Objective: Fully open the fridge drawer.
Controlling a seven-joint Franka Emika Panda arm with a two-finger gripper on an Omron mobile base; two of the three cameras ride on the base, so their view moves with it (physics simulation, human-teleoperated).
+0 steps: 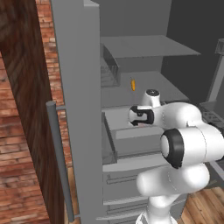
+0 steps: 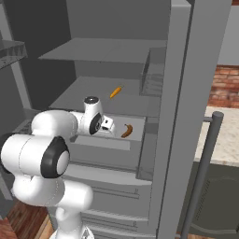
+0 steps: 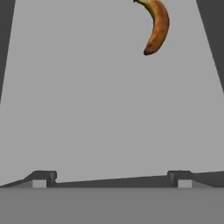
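Note:
The fridge drawer point(image 1: 135, 146) is a wide light-grey box with darker side walls, drawn partway out of the open fridge below the shelves; it appears as well in the right base view point(image 2: 112, 161). A brown-spotted banana point(image 2: 127, 130) lies on its floor. My gripper point(image 2: 108, 125) hangs over the inside of the drawer, close behind its front panel, pointing down. In the hand view the gripper point(image 3: 111, 178) is open, its fingertips point(image 3: 41, 177) wide apart with nothing between them, above the bare drawer floor point(image 3: 87, 109), and the banana point(image 3: 156, 26) lies farther in.
An orange carrot point(image 1: 133, 84) lies on the shelf above the drawer. The fridge door point(image 1: 78, 109) with its long bar handle point(image 1: 59, 162) stands open at the left. Lower ridged drawer fronts point(image 1: 127, 192) sit beneath. A wire basket point(image 2: 151, 74) hangs by the door.

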